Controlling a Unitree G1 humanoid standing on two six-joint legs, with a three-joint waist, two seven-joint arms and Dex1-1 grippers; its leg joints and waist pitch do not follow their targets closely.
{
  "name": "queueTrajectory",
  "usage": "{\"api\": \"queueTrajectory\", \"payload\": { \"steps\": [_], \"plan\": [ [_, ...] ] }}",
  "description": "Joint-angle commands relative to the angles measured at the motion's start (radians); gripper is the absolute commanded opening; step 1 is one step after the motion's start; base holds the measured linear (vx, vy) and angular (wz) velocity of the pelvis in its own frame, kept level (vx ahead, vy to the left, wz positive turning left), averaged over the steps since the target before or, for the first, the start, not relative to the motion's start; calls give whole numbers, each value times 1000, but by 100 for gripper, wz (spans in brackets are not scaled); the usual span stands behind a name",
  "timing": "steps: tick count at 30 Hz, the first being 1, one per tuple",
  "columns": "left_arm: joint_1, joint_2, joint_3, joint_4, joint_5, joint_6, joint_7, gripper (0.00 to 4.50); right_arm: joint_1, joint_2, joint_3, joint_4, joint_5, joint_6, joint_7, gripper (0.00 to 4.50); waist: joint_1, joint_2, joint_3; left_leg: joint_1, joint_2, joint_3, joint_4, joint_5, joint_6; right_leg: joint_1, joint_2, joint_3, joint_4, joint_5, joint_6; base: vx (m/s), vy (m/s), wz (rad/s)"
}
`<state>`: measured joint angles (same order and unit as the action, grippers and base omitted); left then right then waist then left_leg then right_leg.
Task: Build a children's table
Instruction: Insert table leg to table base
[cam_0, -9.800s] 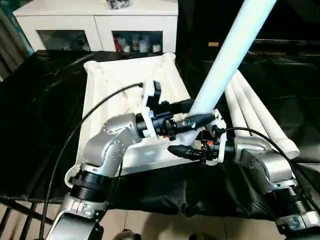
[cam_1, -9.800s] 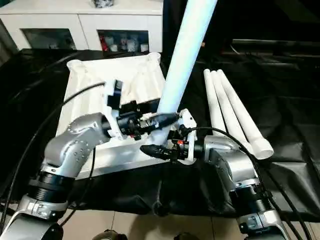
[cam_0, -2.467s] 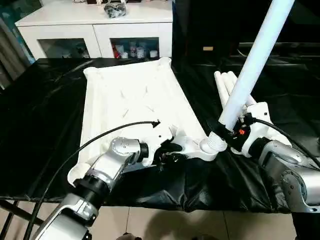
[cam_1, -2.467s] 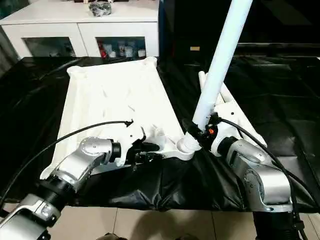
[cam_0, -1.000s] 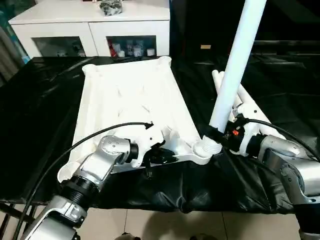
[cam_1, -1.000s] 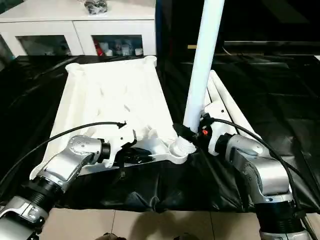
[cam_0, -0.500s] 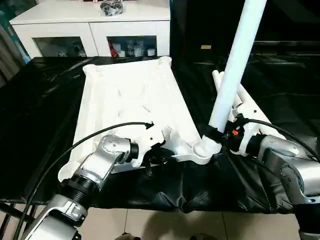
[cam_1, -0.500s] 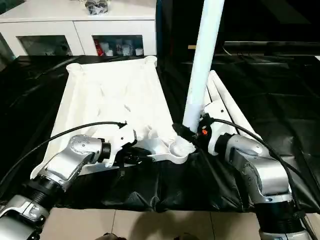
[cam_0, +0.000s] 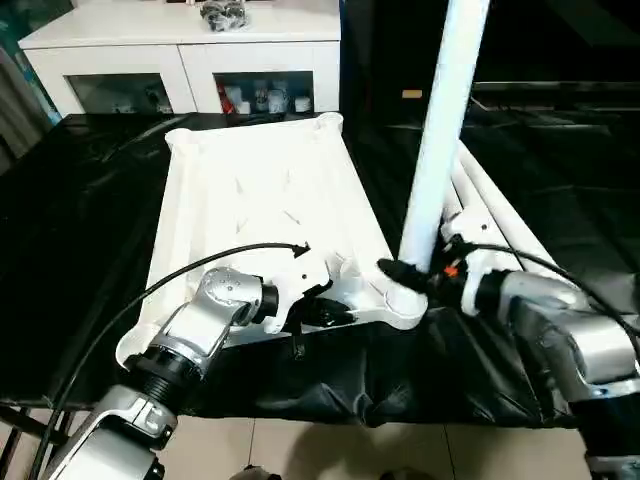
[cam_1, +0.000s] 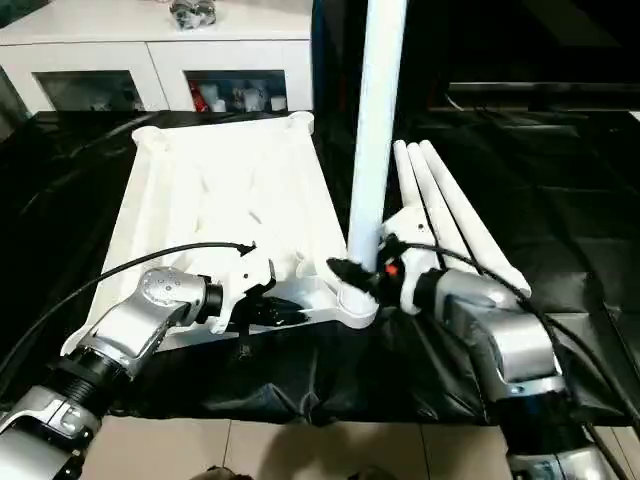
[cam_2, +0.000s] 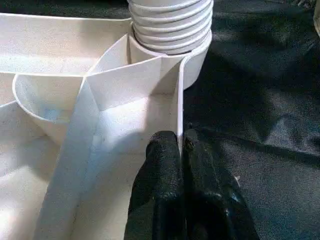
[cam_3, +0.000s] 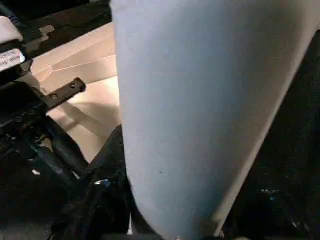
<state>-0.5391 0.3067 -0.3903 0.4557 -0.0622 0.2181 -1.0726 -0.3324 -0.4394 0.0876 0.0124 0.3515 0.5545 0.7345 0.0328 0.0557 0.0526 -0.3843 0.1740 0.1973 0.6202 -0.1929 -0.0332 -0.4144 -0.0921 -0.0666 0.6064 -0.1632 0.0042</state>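
Note:
The white tabletop (cam_0: 258, 190) lies ribbed side up on a black-covered table. One long white leg (cam_0: 441, 130) stands almost upright in the near right corner socket (cam_0: 404, 306), its threaded end (cam_2: 170, 25) seated in the socket. My right gripper (cam_0: 408, 274) is shut on the leg just above the socket, and the leg (cam_3: 200, 100) looms large in the right wrist view. My left gripper (cam_2: 179, 141) is shut on the thin near rim of the tabletop, a little left of that socket. Three more legs (cam_1: 440, 200) lie side by side to the right of the tabletop.
A white cabinet (cam_0: 190, 55) with glass doors stands behind the table. The black sheet (cam_0: 70, 200) covers the table and hangs over its near edge. A black cable (cam_0: 200, 265) arcs from my left wrist over the tabletop.
The leg has swung from leaning right to nearly upright, and my right gripper has moved toward the near right corner socket. My left gripper has closed on the tabletop's rim.

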Motion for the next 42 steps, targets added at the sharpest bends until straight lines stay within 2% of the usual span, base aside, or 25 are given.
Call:
{"api": "queueTrajectory", "payload": {
  "steps": [1, 6, 11, 18, 21, 22, 23, 24, 27, 28, 29, 31, 36, 37, 42],
  "plan": [
    [-6, 7, 8, 16, 10, 5, 1, 0, -8, 3, 12, 22, -11, -11, 8, 189, 2, -16, -60, 16, 49, -33, -89, -303, 9, 41, -57, 42, -98, -446, -163, 0, 0, 0],
    [-8, 7, 15, 8, 4, 2, -2, 0, -12, 14, 11, 53, -18, -30, 5, 189, 1, -14, -60, 17, 48, -33, -89, -313, 7, 40, -58, 41, -100, -462, -162, 0, 0, 0],
    [-4, 3, 23, -3, -4, 7, 0, 0, 0, 48, -29, 93, 19, -36, 4, 189, -3, -16, -58, 18, 48, -35, -89, -329, 6, 37, -59, 41, -105, -500, -150, 0, 0, 0],
    [-1, -5, 27, -6, -6, 7, 11, 0, 84, 101, -96, 121, 57, -106, -22, 189, -1, -14, -59, 18, 49, -34, -92, -329, 7, 35, -59, 41, -106, -490, -148, 0, 0, 0],
    [-3, -6, 27, -1, -4, 3, 13, 0, 111, 119, -113, 127, 62, -129, -25, 189, -2, -7, -59, 17, 50, -37, -95, -336, 6, 39, -59, 39, -104, -478, -151, 0, 0, 0],
    [-4, -7, 27, 1, -3, 3, 14, 0, 120, 124, -119, 129, 65, -135, -26, 189, -2, -8, -58, 20, 51, -35, -96, -349, 5, 35, -59, 39, -109, -481, -151, 0, 0, 0],
    [-5, -7, 27, 3, -3, 2, 15, 0, 129, 130, -125, 129, 69, -142, -27, 189, -3, -9, -59, 19, 50, -36, -97, -350, 4, 38, -59, 39, -108, -479, -153, 0, 0, 0],
    [-6, -7, 27, 4, -2, 1, 15, 0, 138, 136, -131, 128, 73, -147, -29, 189, -2, -4, -58, 20, 51, -37, -98, -355, 3, 37, -59, 38, -108, -482, -153, 0, 0, 0],
    [-7, -7, 26, 6, -1, -1, 16, 0, 160, 146, -140, 127, 78, -162, -33, 189, -2, -7, -59, 22, 51, -35, -100, -355, 3, 38, -60, 39, -109, -469, -157, 0, 0, 0],
    [-8, -8, 26, 8, 0, -2, 17, 0, 177, 153, -146, 127, 79, -174, -35, 189, 0, -3, -59, 22, 51, -35, -100, -351, 4, 37, -62, 40, -110, -465, -159, 0, 0, 0],
    [-9, -9, 26, 10, 1, -3, 18, 0, 194, 159, -150, 129, 77, -191, -41, 189, -1, -6, -58, 21, 51, -35, -101, -351, 5, 39, -61, 40, -112, -466, -158, 0, 0, 0],
    [-11, -10, 26, 12, 2, -4, 19, 0, 206, 162, -149, 127, 70, -205, -46, 189, -1, -6, -59, 21, 51, -36, -101, -352, 6, 40, -61, 39, -112, -470, -157, 0, 0, 0],
    [-16, -11, 26, 18, 3, -8, 20, 0, 232, 136, -88, 73, -16, -236, -72, 189, 0, -7, -56, 21, 50, -36, -104, -346, 6, 39, -60, 39, -115, -498, -141, 0, 0, 0],
    [-17, -12, 26, 19, 5, -8, 22, 0, 238, 134, -75, 49, -34, -237, -83, 189, -1, -11, -56, 21, 50, -35, -104, -348, 7, 39, -61, 39, -116, -513, -135, 0, 0, 0],
    [-16, -16, 29, 22, 9, -9, 25, 0, 238, 127, -46, 20, -56, -237, -102, 189, -1, -12, -55, 23, 50, -37, -104, -353, 10, 36, -62, 39, -121, -550, -119, 0, 0, 0]
  ]
}}
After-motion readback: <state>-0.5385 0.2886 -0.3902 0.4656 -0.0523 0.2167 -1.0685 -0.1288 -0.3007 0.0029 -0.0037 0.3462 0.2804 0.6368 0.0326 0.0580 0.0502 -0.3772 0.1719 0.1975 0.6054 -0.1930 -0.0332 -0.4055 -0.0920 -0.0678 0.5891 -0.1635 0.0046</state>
